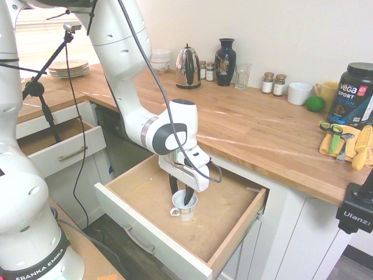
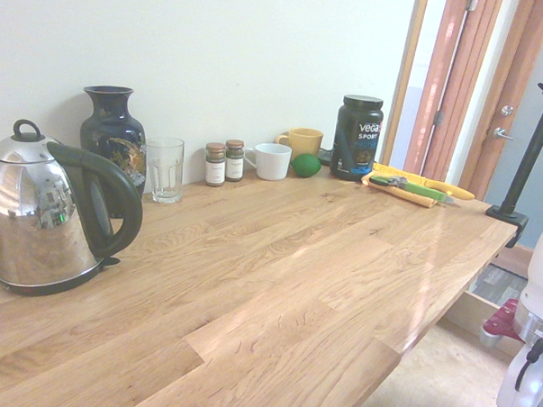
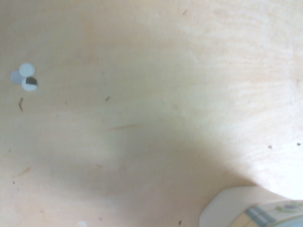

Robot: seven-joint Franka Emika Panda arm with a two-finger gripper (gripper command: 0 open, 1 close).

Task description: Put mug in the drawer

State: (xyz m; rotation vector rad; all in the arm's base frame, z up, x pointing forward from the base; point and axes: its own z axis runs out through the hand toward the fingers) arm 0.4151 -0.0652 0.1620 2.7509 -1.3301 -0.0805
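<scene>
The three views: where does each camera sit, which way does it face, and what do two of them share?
First exterior view: high, beside the arm, looking down at the open drawer and counter; the arm and pincer over the mug show.
Second exterior view: low on the counter beside the kettle, facing along it; only a white arm part at the right edge.
Wrist view: looks straight down at the drawer floor; no robot part visible.
Shared: both exterior views show the kettle; first exterior and wrist views share the mug.

mug (image 1: 185,205): white, faint blue and green print seen in the wrist view
drawer (image 1: 224,233): white front, light-brown wood inside
vase (image 1: 225,62): dark blue, gold motif
kettle (image 1: 187,68): polished steel, black handle
lime (image 1: 315,104): green
</scene>
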